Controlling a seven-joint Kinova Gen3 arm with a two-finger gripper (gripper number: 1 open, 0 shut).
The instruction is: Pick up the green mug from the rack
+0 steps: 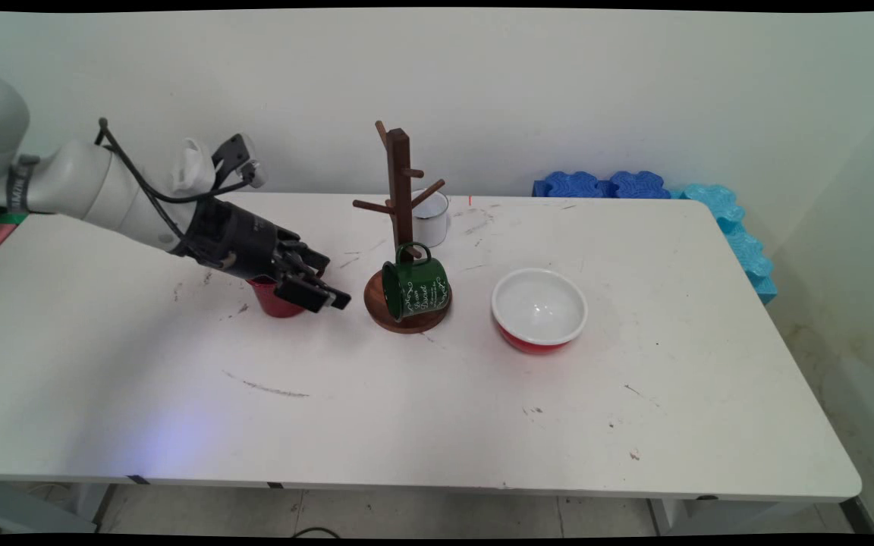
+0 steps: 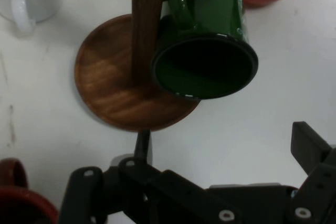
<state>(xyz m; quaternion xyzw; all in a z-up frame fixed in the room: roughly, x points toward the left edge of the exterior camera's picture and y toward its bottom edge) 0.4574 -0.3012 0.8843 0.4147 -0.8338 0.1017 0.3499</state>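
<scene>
My gripper (image 1: 327, 297) hovers low over the table, open, with nothing between its fingers. It points at a wooden mug tree (image 1: 399, 197). A green mug (image 1: 414, 287) with white lettering hangs from one of the tree's low pegs, mouth tilted toward me, over the round base. In the hand view the green mug (image 2: 205, 51) sits just ahead of the gripper (image 2: 226, 145), apart from it, beside the tree's post (image 2: 147, 24). A red mug (image 1: 274, 301) stands right behind and under the hand, partly hidden; its rim shows as the red mug (image 2: 21, 203) at the lower left.
A white mug (image 1: 431, 218) stands behind the tree. A red bowl (image 1: 539, 309) with a white inside sits to the right of the tree's base. Blue foam pieces (image 1: 710, 212) line the table's far right corner and edge.
</scene>
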